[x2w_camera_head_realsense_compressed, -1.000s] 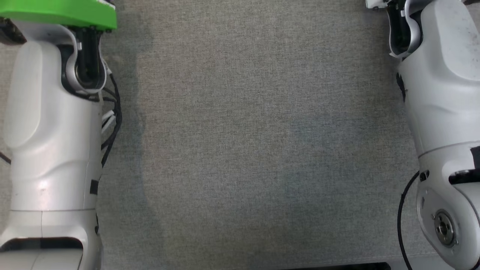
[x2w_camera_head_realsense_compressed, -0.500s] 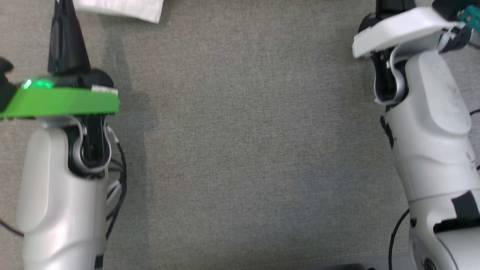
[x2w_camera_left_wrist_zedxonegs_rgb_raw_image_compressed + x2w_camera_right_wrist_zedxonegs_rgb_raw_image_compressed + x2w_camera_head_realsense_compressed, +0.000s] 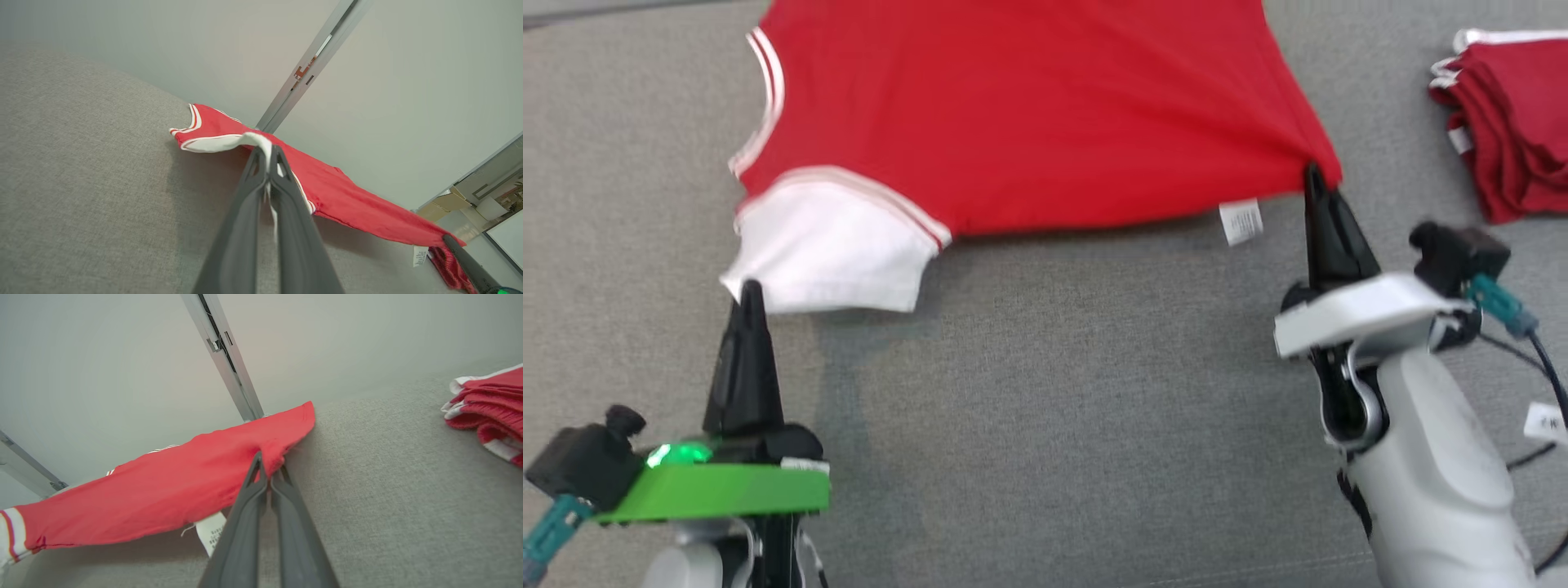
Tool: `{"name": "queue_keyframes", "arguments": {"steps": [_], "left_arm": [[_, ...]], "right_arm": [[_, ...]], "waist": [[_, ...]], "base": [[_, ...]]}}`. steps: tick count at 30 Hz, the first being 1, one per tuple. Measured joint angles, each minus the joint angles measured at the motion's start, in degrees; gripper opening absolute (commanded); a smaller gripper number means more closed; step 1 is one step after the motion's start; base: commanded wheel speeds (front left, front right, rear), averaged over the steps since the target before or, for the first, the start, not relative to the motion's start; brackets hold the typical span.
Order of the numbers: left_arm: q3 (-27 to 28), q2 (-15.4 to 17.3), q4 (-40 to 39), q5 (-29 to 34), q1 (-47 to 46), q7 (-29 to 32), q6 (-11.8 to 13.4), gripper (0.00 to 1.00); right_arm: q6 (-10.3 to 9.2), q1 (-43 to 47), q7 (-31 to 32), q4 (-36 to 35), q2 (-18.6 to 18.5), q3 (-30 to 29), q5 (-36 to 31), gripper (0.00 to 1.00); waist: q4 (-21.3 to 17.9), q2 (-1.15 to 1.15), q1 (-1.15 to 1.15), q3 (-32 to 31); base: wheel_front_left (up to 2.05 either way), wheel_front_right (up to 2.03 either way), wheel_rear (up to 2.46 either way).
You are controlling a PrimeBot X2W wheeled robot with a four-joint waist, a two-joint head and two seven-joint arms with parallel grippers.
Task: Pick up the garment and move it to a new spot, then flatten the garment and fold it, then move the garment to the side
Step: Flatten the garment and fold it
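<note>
**Red garment pinched at both ends over the grey surface**

Here we are, and the garment is spread broad toward the far edge of the surface, with both ends of its near side caught. On our left, the left gripper has its two dark fingers pressed together on the edge of the white sleeve. In the left wrist view we can see white cloth squeezed right between them. Over on our right, the right gripper is clamped the same way on the red bottom corner, and the cloth puckers into folds at its tips. Between the two grips the near hem runs taut and raised, throwing a shadow on the surface beneath. A white care label hangs from that hem, just beside the right gripper. By the right edge, toward the far corner, we have a pile of folded red clothes, well apart from the garment.
</note>
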Motion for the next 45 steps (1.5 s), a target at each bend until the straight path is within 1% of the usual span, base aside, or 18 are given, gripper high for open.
{"name": "queue_keyframes", "arguments": {"steps": [4, 7, 15, 19, 25, 26, 31, 35, 39, 45], "left_arm": [[-1.03, 1.34, -2.53, 0.10, 5.99, 2.34, 0.54, 0.00], [-1.38, 1.53, -4.22, 0.01, 10.29, 3.07, 1.08, 0.00], [-1.96, 1.99, -8.50, -0.47, 18.91, 4.42, 2.52, 0.00], [-2.76, 2.68, -10.21, -0.54, 23.54, 6.00, 3.20, 0.00], [-3.16, 2.71, -9.65, -1.08, 24.73, 6.98, 3.76, 0.00], [-3.57, 2.67, -6.80, -1.21, 24.20, 6.97, 3.58, 0.00], [-3.81, 2.61, -4.39, -1.13, 21.25, 6.88, 3.21, 0.00], [-3.74, 2.61, -3.01, -0.59, 16.94, 6.10, 2.96, 0.00], [-4.22, 2.64, -0.25, 0.86, 10.62, 5.39, 2.04, 0.00], [-5.34, 2.55, 7.82, 3.60, -1.16, 3.94, 0.93, 0.00]], "right_arm": [[0.00, 7.34, -0.01, -2.38, -0.01, -0.56, 2.19, 0.00], [0.00, 11.87, 0.00, -4.22, 0.00, -0.73, 3.05, 0.00], [0.00, 21.90, -0.01, -8.88, -0.01, -0.04, 2.77, 0.00], [0.00, 26.33, 0.13, -10.87, -0.01, -0.14, 2.04, 0.00], [0.00, 28.28, 1.12, -9.87, -0.01, -0.56, 2.71, 0.00], [0.00, 27.54, 1.27, -4.76, -0.02, 0.10, 4.09, 0.00], [0.00, 25.08, 0.78, -0.79, -0.02, 1.08, 5.16, 0.00], [0.00, 23.13, 0.43, 1.00, 0.00, 1.66, 5.79, 0.00], [0.00, 20.96, 0.22, 2.00, -0.03, 1.41, 8.53, 0.00], [0.00, 17.11, 0.01, 1.86, -0.02, 0.76, 11.21, 0.00]], "waist": [[-0.08, 0.00, 0.00, -4.32], [-0.14, 0.00, 0.00, -7.24], [-0.33, 0.00, 0.00, -13.40], [-0.67, 0.00, 0.00, -15.33], [-0.98, 0.00, 0.00, -15.19], [-0.99, 0.00, 0.00, -14.10], [-0.89, 0.00, 0.00, -12.69], [-0.87, 0.00, 0.00, -11.47], [-0.98, 0.00, 0.00, -10.02], [-1.37, 0.00, 0.00, -7.59]], "base": [[0.00, 0.00, 0.00], [0.00, 0.00, 0.00], [0.00, 0.00, 0.00], [0.00, 0.00, 0.00], [0.00, 0.00, 0.00], [0.00, 0.00, 0.00], [0.00, 0.00, 0.00], [0.00, 0.00, 0.00], [0.00, 0.00, 0.00], [0.00, 0.00, 0.00]]}}
